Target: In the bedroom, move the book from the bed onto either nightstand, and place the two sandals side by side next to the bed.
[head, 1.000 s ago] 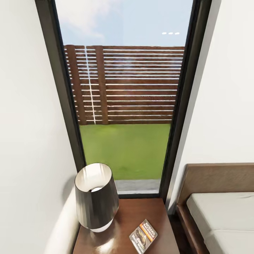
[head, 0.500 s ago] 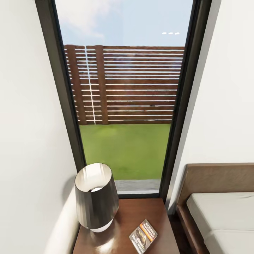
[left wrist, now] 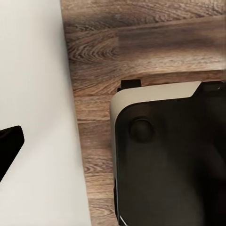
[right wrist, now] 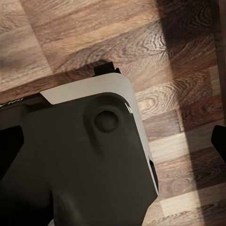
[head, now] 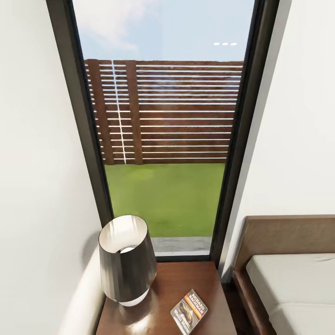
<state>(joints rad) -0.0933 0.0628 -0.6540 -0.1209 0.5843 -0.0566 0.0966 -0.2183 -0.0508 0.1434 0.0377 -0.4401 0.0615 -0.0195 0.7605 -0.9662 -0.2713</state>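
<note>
Small dark-grey paperback book w/ orange band (head: 189, 311) lies flat on glossy dark-brown wooden nightstand (head: 181, 284), nowhere near either jaws, whose opening I can't tell; next, prob turn slowly to find sandals

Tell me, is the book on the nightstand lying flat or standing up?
Lying flat. The book rests cover-up on the nightstand top, title lettering and orange band showing, beside the upright lamp and apart from it.

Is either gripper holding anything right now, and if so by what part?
No: neither wrist view shows closed fingers or a held thing. The small grey-and-orange paperback book lies free on the glossy dark-brown wooden nightstand, beside the dark-shaded lamp.
</note>
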